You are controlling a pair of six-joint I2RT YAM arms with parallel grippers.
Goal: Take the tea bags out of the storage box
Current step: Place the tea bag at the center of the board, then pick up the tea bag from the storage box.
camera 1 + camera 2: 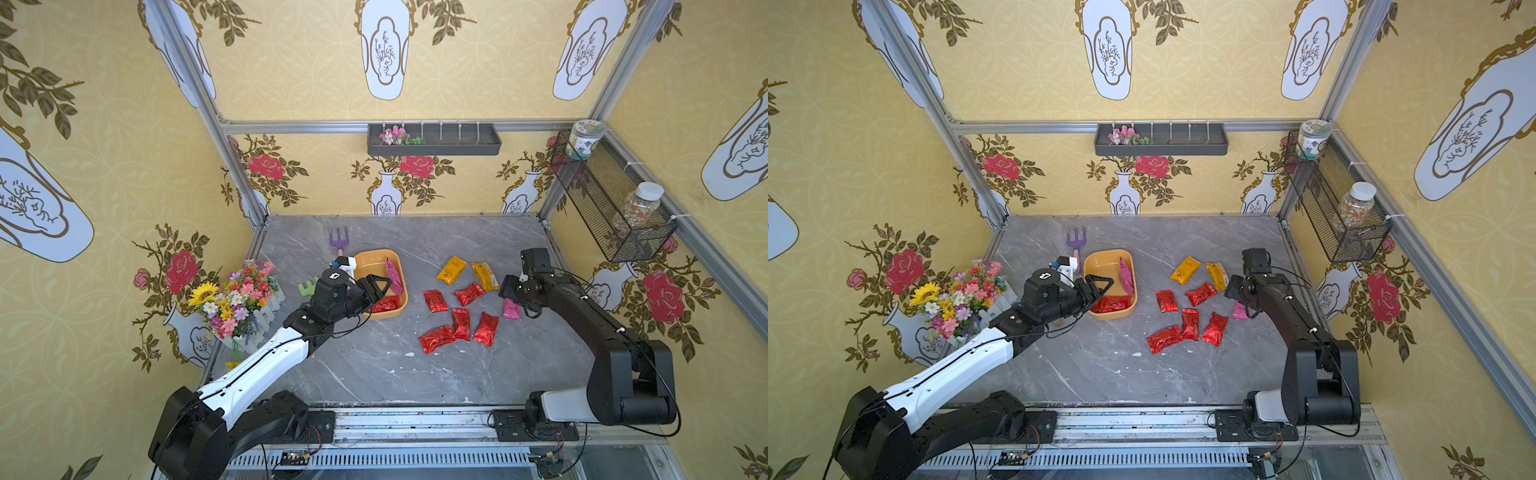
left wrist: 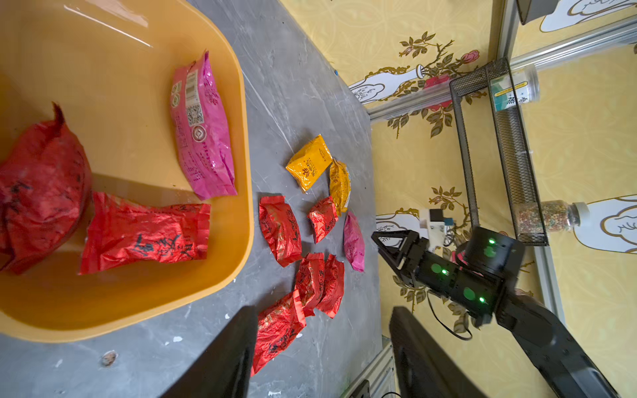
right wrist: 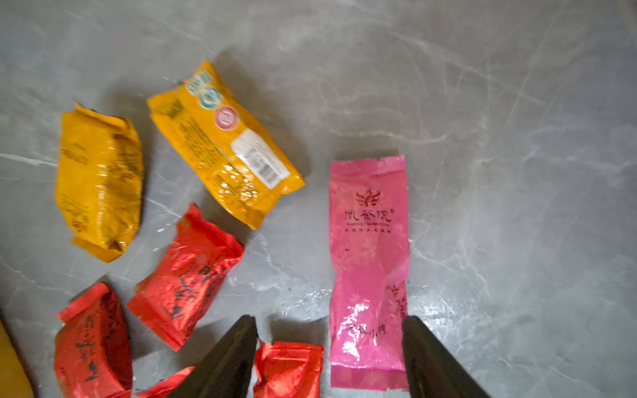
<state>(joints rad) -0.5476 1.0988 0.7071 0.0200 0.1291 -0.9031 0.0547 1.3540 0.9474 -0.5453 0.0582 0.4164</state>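
While left gripper [image 2: 324, 310] and right gripper [image 3: 329, 318] gape empty, tea bags [image 2: 144, 234] sit in the storage box [image 2: 241, 220];
likely light, slippery foil; pinch a crimped end [image 2: 201, 224], box's six o'clock.

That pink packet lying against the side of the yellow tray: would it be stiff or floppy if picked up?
Probably floppy: the pink tea bag is creased foil that bends along the storage box wall. It is likely light, since it looks small and puffed with air. Its glossy film might slip in a weak pinch.
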